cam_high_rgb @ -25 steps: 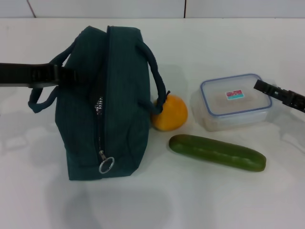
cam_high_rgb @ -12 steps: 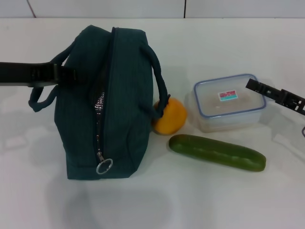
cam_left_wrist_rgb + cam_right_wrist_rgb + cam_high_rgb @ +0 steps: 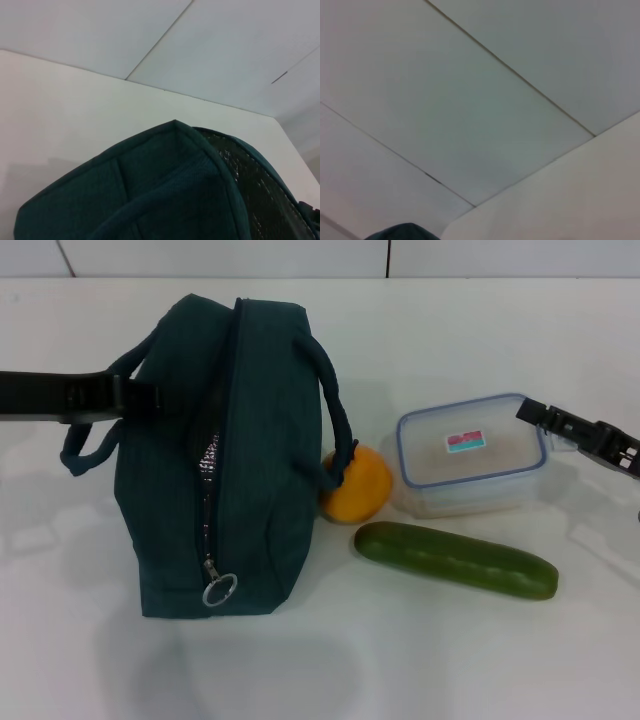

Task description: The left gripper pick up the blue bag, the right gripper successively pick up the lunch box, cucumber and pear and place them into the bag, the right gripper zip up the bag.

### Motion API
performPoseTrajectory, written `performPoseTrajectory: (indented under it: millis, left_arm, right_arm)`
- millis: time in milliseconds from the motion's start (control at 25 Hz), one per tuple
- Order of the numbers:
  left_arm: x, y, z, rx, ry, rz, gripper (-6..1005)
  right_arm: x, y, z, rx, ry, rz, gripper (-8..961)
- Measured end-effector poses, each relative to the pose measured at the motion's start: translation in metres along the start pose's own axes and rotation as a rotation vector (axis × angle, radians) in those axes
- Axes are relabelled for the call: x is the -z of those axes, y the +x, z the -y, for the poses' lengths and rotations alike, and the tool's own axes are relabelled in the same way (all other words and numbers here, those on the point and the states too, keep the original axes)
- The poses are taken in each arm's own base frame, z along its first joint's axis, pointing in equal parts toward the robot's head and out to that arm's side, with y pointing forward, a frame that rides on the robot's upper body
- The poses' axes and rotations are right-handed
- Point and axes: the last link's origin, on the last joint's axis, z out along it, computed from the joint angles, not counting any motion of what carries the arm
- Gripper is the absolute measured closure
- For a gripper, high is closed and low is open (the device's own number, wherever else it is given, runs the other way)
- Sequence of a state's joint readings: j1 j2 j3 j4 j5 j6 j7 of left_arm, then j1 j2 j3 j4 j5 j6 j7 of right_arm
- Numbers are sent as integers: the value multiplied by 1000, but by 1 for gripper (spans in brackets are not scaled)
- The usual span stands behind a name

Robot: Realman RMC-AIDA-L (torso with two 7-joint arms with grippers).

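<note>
The left gripper [image 3: 140,398] was clenched on the left side of the large dark teal-blue fabric bag [image 3: 225,460], which stood upright toward the white counter's [image 3: 400,660] left side, zipper partly undone, silver lining showing, and the metal ring pull [image 3: 219,590] low at the end facing the front edge. The yellow-orange pear [image 3: 360,483] lay touching the bag's right side. The long dark green cucumber [image 3: 455,560] lay just in front of the clear rectangular plastic lunch box with blue-rimmed lid [image 3: 470,452]. The right gripper [image 3: 560,422] sat at the box's right end, toward the counter's right edge; grip state: cannot tell.

Judgement: step in hand was taking the lunch box. Grip should span the box squarely at one end, lift level, and the bag mouth looks narrow, so it may need widening.

Labels: small red-and-blue sticker [image 3: 463,441] on the lid; writing unreadable.
</note>
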State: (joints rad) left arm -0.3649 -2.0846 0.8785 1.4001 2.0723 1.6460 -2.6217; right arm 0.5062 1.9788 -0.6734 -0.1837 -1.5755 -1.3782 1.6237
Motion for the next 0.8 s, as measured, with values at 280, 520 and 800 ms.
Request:
performPoseTrajectory:
  millis: [280, 520, 800]
  left_arm:
    - [-1, 0, 0, 1, -2, 1, 968]
    - [-1, 0, 0, 4, -4, 2, 968]
    - [-2, 0, 0, 6, -4, 1, 968]
  right_arm:
    - [0, 1, -2, -66, -15, -3, 343]
    - [-1, -1, -3, -130, -20, -9, 372]
    - [-3, -2, -4, -164, -24, -33, 406]
